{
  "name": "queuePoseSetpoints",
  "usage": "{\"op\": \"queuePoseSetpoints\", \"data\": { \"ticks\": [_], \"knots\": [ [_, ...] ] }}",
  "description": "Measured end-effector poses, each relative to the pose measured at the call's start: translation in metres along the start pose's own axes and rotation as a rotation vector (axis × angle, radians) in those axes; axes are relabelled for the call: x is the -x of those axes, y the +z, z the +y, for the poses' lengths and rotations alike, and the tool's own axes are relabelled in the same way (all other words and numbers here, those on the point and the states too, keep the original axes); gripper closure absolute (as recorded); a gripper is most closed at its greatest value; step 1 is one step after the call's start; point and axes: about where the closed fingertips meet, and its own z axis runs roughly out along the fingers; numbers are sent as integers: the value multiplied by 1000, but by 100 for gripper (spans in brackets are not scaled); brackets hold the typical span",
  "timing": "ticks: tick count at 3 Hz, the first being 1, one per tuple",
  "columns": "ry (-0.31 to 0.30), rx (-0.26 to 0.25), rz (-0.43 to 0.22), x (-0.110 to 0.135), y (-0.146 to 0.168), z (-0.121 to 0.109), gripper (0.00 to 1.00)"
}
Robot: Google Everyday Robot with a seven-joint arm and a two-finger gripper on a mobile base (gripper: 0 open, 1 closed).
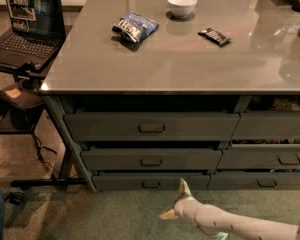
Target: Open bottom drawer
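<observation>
Slim grey bottom drawer shut; claw just below.

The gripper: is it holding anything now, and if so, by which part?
Nothing is held. The gripper is open, low in front of the bottom drawer, right of its handle, with nothing between its fingers.

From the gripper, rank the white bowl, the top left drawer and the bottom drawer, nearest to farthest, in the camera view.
The gripper hangs low by the floor, open.
1. Bottom drawer, just ahead of it.
2. Top left drawer, higher up.
3. White bowl, far back on the tabletop.
</observation>
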Motion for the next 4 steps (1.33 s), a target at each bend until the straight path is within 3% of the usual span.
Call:
{"op": "queuePoseSetpoints", "data": {
  "ticks": [1, 2, 3, 4],
  "knots": [
    [-21, -66, 6, 3, 5, -14, 0],
    [-25, -62, 8, -3, 15, -16, 0],
    [-67, -102, 31, -19, 55, -54, 0],
    [-67, -102, 31, -19, 55, -54, 0]
  ]
}}
